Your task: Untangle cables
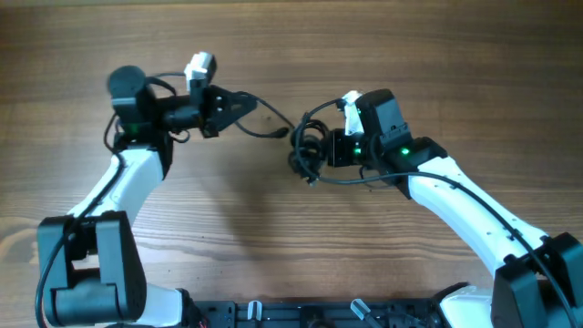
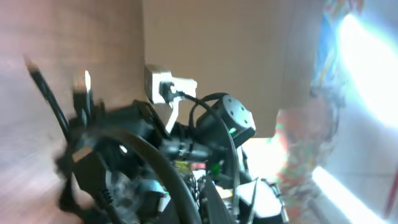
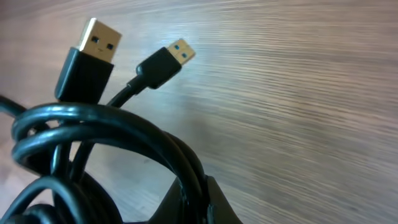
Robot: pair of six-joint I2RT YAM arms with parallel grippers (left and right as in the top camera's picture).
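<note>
Wooden table (image 1: 273, 228) from above. At its centre, coiled black cables (image 1: 305, 150), clamped in the closed right gripper (image 1: 321, 152), one strand stretched leftward toward the left gripper (image 1: 246, 101) (grip impossible to tell, view blurred). Two USB plugs (image 3: 99, 40) pointing up and right.

The wooden table (image 1: 273, 237) takes up much of what I can see, a warm mid-brown with fine grain running along its length. Past its edge rises a plain tan surface (image 2: 249, 50), wall or board. Beside that, hard white light (image 2: 367, 56) pours in over a blurred, many-coloured patch (image 2: 305, 143).
</note>
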